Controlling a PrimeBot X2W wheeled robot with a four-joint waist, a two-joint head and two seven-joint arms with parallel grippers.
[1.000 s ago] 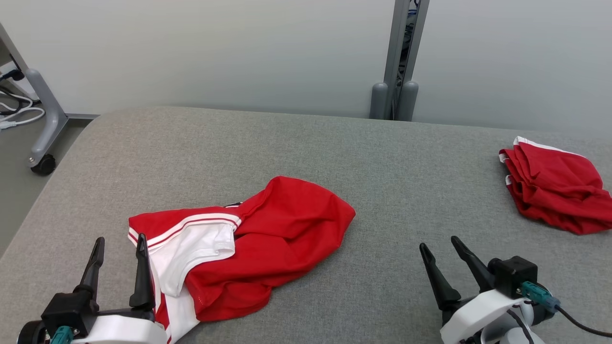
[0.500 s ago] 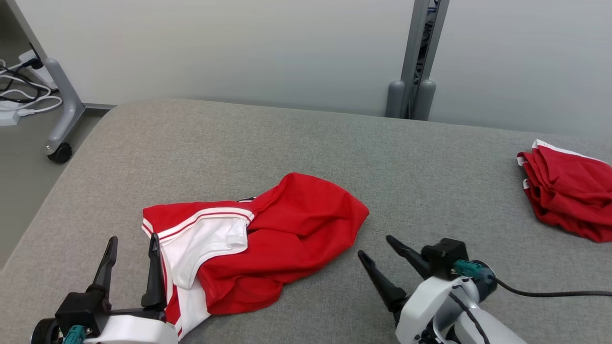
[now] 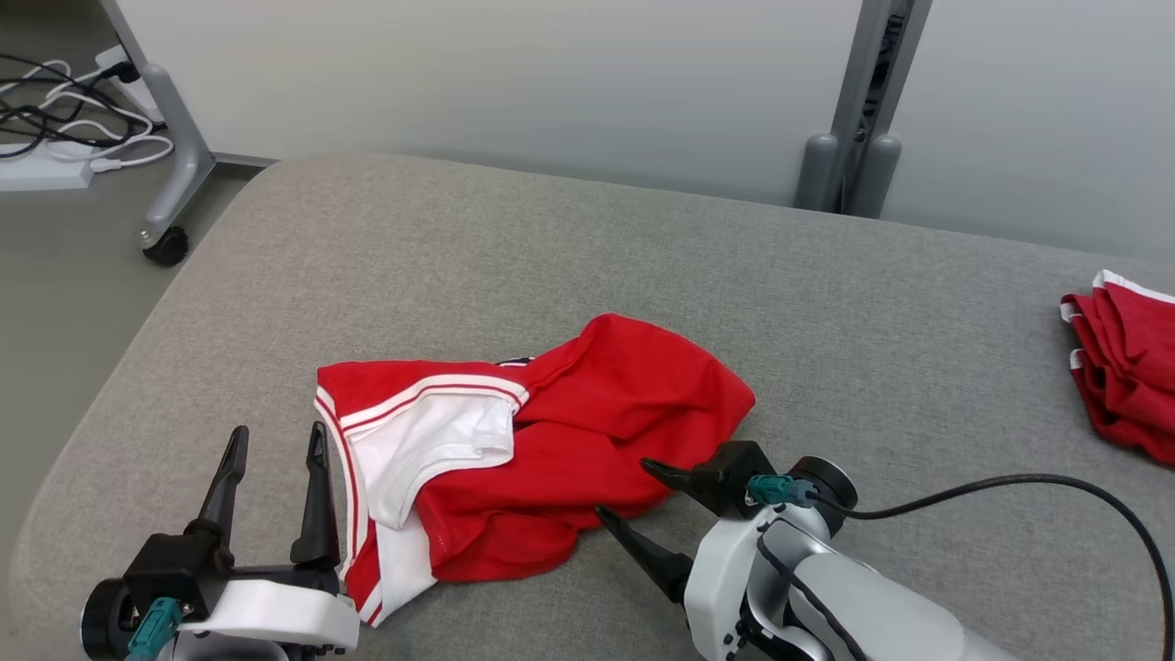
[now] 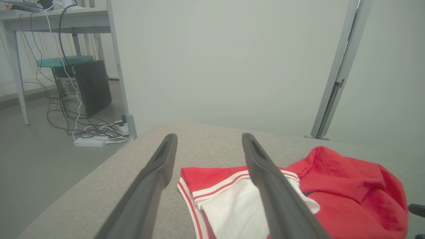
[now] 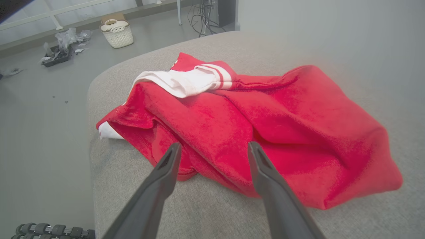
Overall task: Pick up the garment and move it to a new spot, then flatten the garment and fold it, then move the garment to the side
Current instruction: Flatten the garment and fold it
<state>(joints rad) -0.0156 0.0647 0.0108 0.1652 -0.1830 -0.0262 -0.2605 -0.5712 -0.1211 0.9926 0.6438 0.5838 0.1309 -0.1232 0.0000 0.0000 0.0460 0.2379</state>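
A crumpled red garment (image 3: pixel 587 422) with a white lining and striped trim lies on the grey padded table (image 3: pixel 459 248), left of centre. My left gripper (image 3: pixel 280 430) stands open at the garment's left edge, its right finger beside the white trim. In the left wrist view that gripper (image 4: pixel 209 136) points over the striped corner of the garment (image 4: pixel 345 189). My right gripper (image 3: pixel 621 487) is open and turned left, its tips at the garment's near right hem. In the right wrist view the right gripper (image 5: pixel 214 145) reaches over the hem of the garment (image 5: pixel 275 122), with nothing between the fingers.
Another red folded garment (image 3: pixel 1124 367) lies at the table's right edge. A grey post (image 3: pixel 863 110) stands behind the table. A wheeled frame leg (image 3: pixel 174 174) and cables (image 3: pixel 55 128) are on the floor at the left. A white basket (image 5: pixel 116 31) sits on the floor beyond.
The head camera has turned left, so the whole scene shifted right. My right gripper has swung left across the table to the garment's near hem. The left gripper has stayed put.
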